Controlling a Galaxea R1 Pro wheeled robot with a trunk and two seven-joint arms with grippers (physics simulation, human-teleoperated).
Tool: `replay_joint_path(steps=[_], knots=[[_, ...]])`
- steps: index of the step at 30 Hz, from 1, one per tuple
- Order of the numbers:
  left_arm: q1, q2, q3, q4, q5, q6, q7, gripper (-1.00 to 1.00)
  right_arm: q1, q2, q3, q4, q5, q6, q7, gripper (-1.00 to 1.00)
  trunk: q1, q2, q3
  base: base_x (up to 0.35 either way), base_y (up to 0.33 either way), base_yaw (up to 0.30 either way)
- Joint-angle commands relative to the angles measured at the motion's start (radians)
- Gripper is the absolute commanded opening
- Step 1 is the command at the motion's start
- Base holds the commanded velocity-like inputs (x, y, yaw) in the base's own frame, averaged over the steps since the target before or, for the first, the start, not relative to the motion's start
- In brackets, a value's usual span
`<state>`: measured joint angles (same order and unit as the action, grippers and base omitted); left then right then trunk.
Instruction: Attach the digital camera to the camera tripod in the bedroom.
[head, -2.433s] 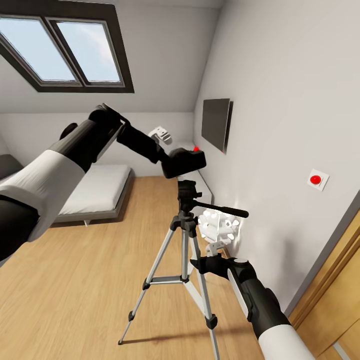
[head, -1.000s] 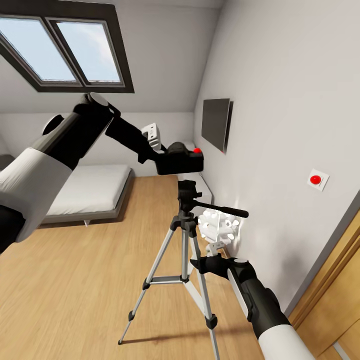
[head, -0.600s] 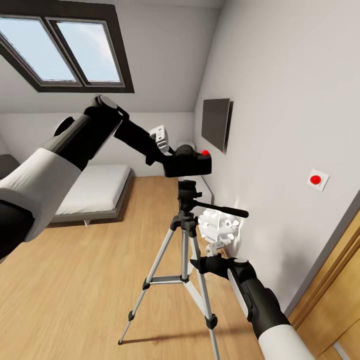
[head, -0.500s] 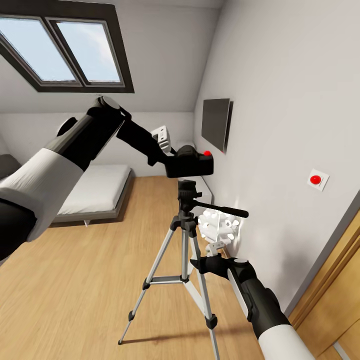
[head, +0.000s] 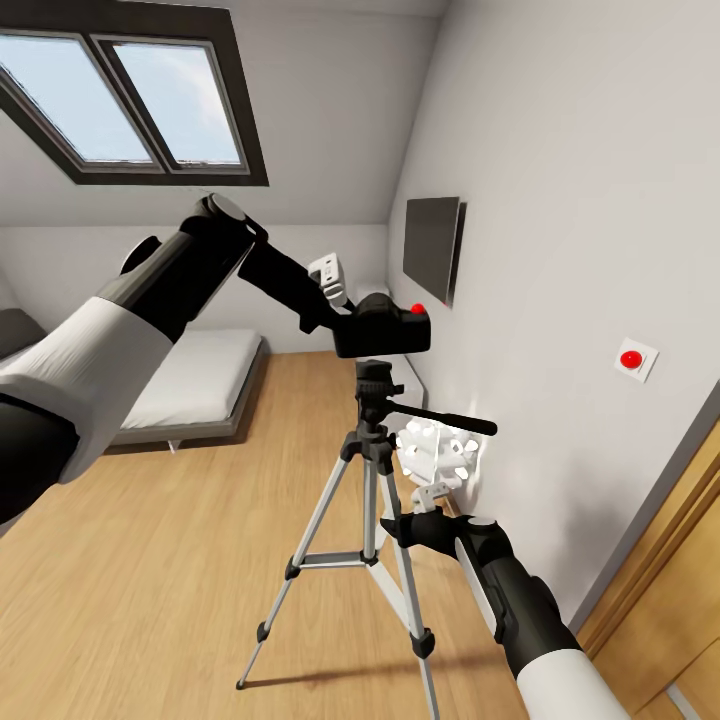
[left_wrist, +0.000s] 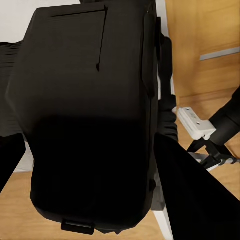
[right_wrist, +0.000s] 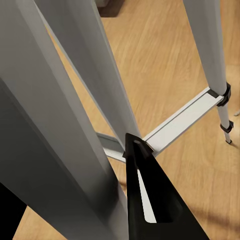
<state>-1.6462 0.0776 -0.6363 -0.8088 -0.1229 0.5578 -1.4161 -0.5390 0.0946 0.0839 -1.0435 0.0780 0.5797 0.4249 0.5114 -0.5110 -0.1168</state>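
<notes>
In the head view my left gripper (head: 362, 326) is shut on the digital camera (head: 388, 328), a chunky black body with a red button (head: 418, 309) on top. The camera's underside hovers just above, or barely touching, the black head (head: 374, 384) of the camera tripod (head: 368, 470), which stands on the wood floor. The thin black pan handle (head: 442, 418) points right. In the left wrist view the camera (left_wrist: 90, 115) sits between the dark fingers (left_wrist: 190, 195). My right gripper (head: 398, 524) is shut around a silver tripod leg (right_wrist: 75, 100) above the cross brace, one black finger (right_wrist: 150, 200) beside it.
A low bed (head: 195, 385) lies at the back left under the skylight (head: 120, 100). A flat black screen (head: 432, 245) hangs on the right wall, close behind the tripod, with a white fitting (head: 438, 452) and a red wall button (head: 631, 358). A wooden door (head: 665, 600) is at the right.
My left arm carried the camera slightly to the right and down, above the tripod head. The right arm and tripod have stayed still.
</notes>
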Motion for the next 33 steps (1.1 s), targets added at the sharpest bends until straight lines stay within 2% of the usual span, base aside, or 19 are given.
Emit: replay_joint_path(steps=[1,33], knots=[[-0.001,0.001,-0.001,-0.001,-0.004,0.008,-0.005,-1.00,-0.001,0.001,-0.001,-0.001,0.006,0.005,0.007,-1.00,0.000,-0.002,-0.002,0.000,0.000,0.000],[0.001,0.005,-0.005,0.014,-0.007,0.007,-0.001,-1.00,-0.001,0.001,-0.001,0.000,0.006,0.005,0.006,-1.00,0.000,-0.002,-0.002,0.000,0.000,0.000]])
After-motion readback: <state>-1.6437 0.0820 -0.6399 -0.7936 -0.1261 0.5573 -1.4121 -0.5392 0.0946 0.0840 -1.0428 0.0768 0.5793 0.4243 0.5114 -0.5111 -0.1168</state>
